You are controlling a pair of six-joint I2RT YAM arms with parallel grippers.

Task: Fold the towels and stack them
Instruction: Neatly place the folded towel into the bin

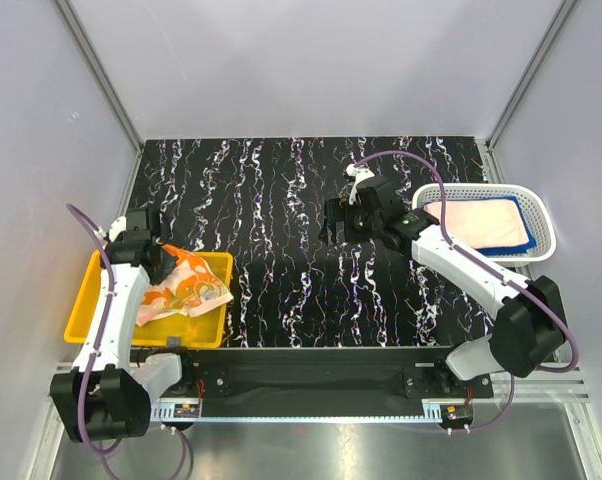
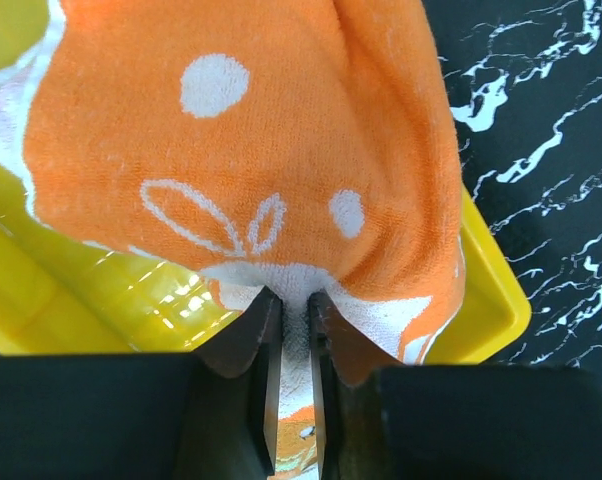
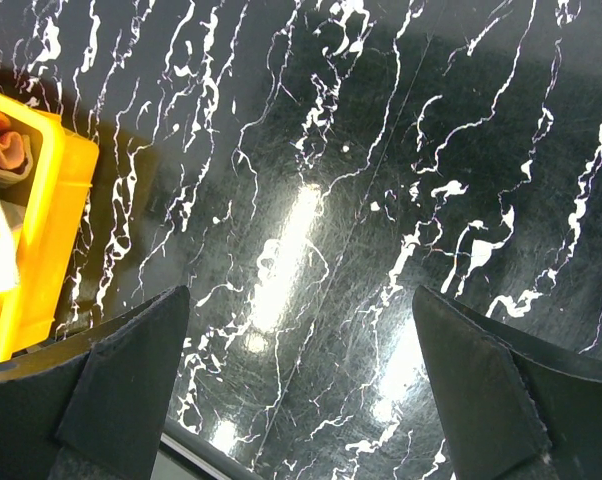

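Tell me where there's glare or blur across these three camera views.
Right wrist view: bright glare patches on the glossy black table. Left wrist view: the orange towel fills most of the frame and its texture is sharp, with small glints on the yellow bin. Top external view: even light, no noticeable blur.

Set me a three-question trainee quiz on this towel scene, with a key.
1. Fill in: the top towel in the white basket is ___.
2. The orange-and-white towel lies over: A the basket, B the yellow bin, C bare table.
3. True or false: the right gripper is open and empty.
Key: 1 pink; 2 B; 3 true.
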